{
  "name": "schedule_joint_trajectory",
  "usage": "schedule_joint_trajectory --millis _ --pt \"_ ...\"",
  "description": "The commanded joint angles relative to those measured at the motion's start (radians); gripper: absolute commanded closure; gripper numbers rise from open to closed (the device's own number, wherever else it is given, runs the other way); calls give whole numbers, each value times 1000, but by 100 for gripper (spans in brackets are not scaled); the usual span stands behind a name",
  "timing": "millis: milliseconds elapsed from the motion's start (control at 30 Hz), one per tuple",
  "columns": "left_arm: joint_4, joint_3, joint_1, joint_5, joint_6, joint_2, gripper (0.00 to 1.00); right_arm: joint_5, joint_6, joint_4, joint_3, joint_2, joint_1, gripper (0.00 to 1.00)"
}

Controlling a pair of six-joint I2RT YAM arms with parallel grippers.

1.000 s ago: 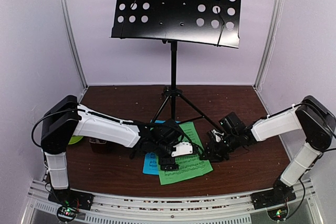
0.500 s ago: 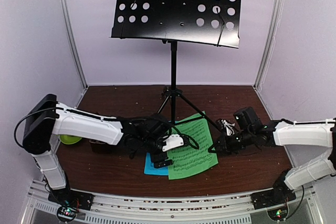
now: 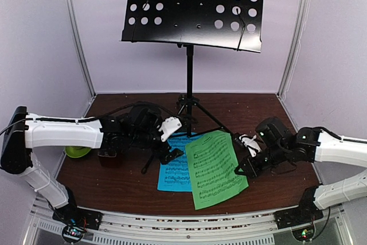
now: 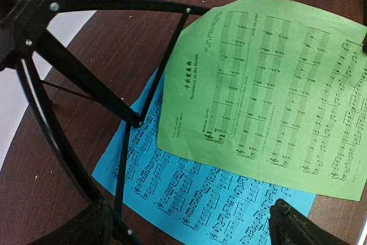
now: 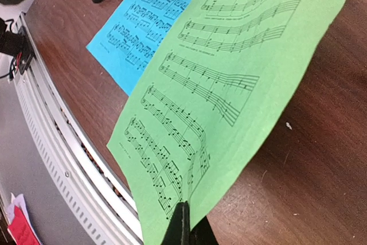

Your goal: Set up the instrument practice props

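Note:
The black perforated music stand (image 3: 194,7) rises at the back, its tripod legs (image 3: 198,113) spread on the brown table. A green sheet (image 3: 215,168) lies slanted over a blue sheet (image 3: 174,171). My right gripper (image 3: 239,169) is shut on the green sheet's right edge, and that edge (image 5: 229,84) lifts off the wood at the gripper (image 5: 186,225). My left gripper (image 3: 163,152) hangs open over the blue sheet (image 4: 195,199), beside a tripod leg (image 4: 86,84), holding nothing. The dark red-brown metronome (image 3: 108,159) stands half hidden behind my left arm.
A lime green cup (image 3: 75,152) sits at the far left behind my left arm. The metal front rail (image 5: 69,159) runs close to the green sheet's near corner. Pale walls and metal posts (image 3: 77,32) enclose the table.
My right gripper has shut on the green sheet and pulled it right, uncovering more of the blue sheet. My left arm has drawn back to the left and opened fully.

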Motion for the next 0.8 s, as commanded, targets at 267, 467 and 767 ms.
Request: schedule_joint_trajectory --millis 267,467,767 --pt "37 -32 34 22 -19 -112 2 176 -149 -72 56 -191 148 100" --pt "23 -51 65 48 -69 -163 2 216 -240 -114 137 -172 182 100" --pt "-51 -75 81 103 7 -282 2 243 -330 -145 202 -158 197 100"
